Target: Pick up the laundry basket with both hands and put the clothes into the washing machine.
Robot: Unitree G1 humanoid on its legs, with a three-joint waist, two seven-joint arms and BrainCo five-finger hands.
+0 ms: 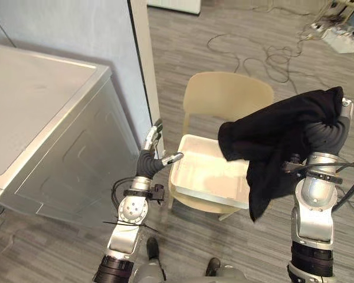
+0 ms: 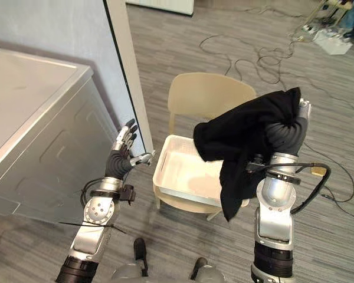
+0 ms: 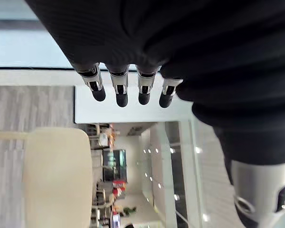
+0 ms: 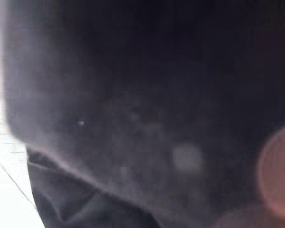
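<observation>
A white laundry basket point(image 1: 196, 143) sits on the seat of a cream chair point(image 1: 224, 94). A black garment point(image 1: 277, 135) hangs draped over my raised right hand point(image 1: 333, 134), above the basket's right side, and covers the right wrist view point(image 4: 133, 95). The hand's fingers are buried in the cloth. My left hand point(image 1: 148, 158) is open with straight fingers point(image 3: 121, 91), its thumb just beside the basket's left rim. The grey washing machine point(image 1: 41, 118) stands to the left, its top shut.
A pale wall panel with a dark edge point(image 1: 143, 65) stands between the washing machine and the chair. Loose cables point(image 1: 265, 56) and a power strip point(image 1: 342, 40) lie on the wooden floor behind the chair.
</observation>
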